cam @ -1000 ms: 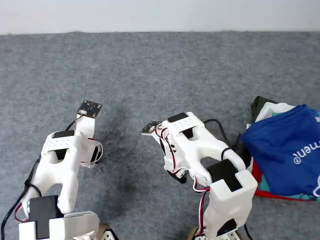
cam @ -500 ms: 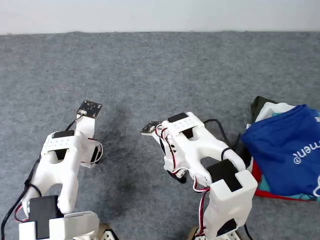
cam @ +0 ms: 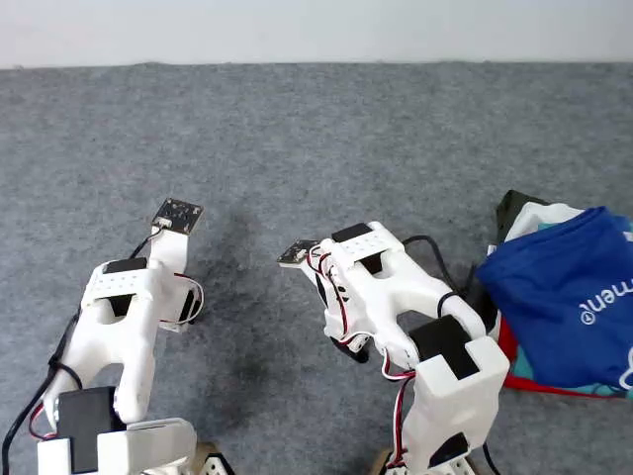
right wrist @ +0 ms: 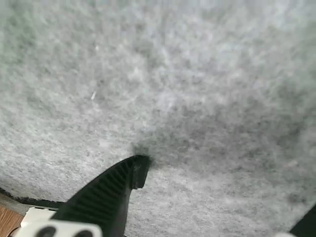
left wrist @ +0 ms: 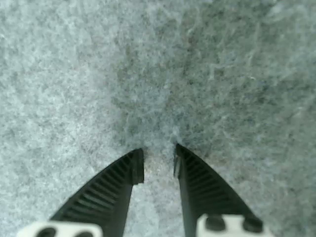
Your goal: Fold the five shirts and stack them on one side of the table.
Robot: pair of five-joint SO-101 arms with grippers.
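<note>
Blue shirt (cam: 564,297) with cut-off white lettering lies at lower right; left end effector (left wrist: 157,160) slightly parted, right end effector (right wrist: 224,192) spread wide, both empty.

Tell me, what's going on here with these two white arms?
Two robot arms sit over a grey table, meant to fold shirts. Right now neither handles anything: the left gripper and the right gripper are both open above the felt. A pile of shirts, a blue shirt on top, lies at the table's edge beside the right arm.
</note>
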